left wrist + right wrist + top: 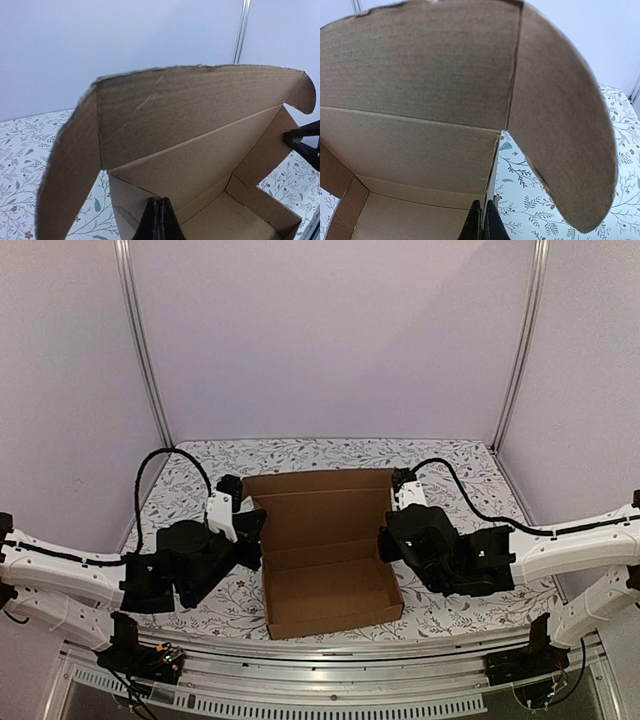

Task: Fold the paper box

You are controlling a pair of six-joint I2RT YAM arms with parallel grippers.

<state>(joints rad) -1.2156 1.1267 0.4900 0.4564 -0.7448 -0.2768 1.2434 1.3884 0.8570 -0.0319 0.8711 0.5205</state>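
Though shallow, paper box (pixel 325 585) open-topped.

- The paper box (pixel 325 550) was plain brown, with no print.
- The table (pixel 300 453) was white, patterned with grey-green leaves and small flowers.
- The left gripper (pixel 160 222) and right gripper (pixel 484 222) were black.
- The walls (pixel 330 340) were pale lilac.

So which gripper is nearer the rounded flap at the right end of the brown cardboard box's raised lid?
Right. The right gripper sits at the right wall of the brown cardboard box, just below that flap; the left gripper is at the opposite wall, across the box.
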